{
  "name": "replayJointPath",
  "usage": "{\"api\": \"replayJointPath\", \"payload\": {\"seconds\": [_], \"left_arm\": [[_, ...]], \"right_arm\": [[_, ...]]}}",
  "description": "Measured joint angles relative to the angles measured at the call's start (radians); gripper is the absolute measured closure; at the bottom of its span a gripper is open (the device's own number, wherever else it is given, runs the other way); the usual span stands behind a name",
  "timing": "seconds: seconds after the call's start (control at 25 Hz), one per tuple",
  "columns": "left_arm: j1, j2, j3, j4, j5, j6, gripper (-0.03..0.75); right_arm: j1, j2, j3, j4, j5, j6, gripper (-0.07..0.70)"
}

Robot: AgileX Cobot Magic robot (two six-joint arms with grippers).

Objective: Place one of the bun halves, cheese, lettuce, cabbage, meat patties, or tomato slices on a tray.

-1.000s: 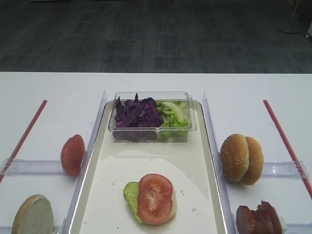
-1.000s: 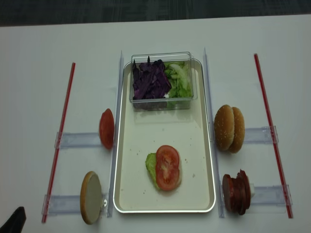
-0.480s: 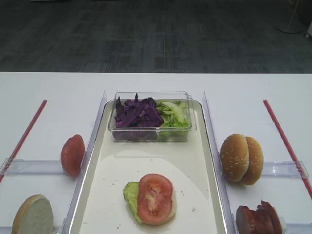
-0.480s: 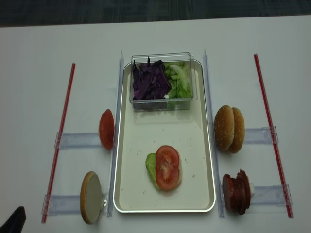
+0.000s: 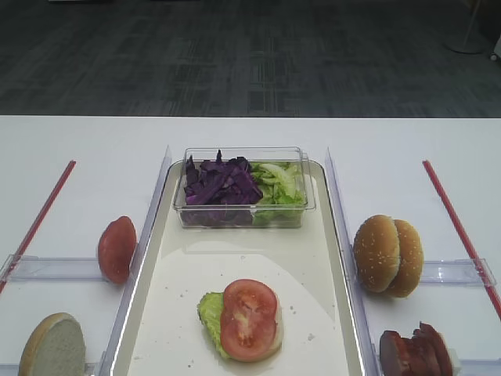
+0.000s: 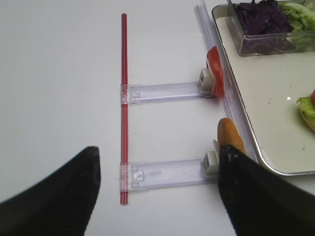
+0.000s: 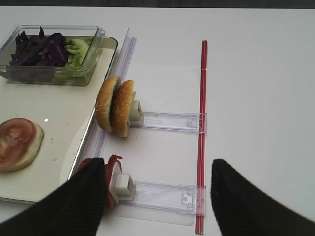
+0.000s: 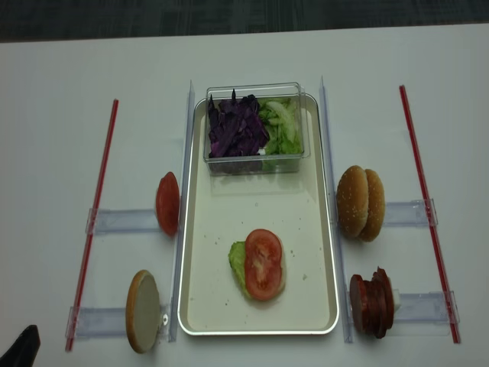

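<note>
tomato slice (image 8: 263, 263) on tray (image 8: 306, 229), buns (image 8: 361, 202) right

Tomato slice (image 5: 249, 318) lay flat on a lettuce leaf (image 5: 209, 311) near the front of the cream tray (image 5: 313, 274). Purple cabbage (image 5: 219, 182) filled the box's left half. Two seeded bun halves (image 5: 387, 254) stood on edge right of tray
</note>
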Motion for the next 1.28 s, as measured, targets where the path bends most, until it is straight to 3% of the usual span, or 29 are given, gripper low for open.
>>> {"api": "replayJointPath", "payload": {"seconds": [1.28], "left_arm": [[0.0, 0.0, 0.0, 0.015, 0.0, -0.002, 0.24]], "right_arm": [[0.0, 0.0, 0.0, 0.0, 0.0, 0.0, 0.148]]}}
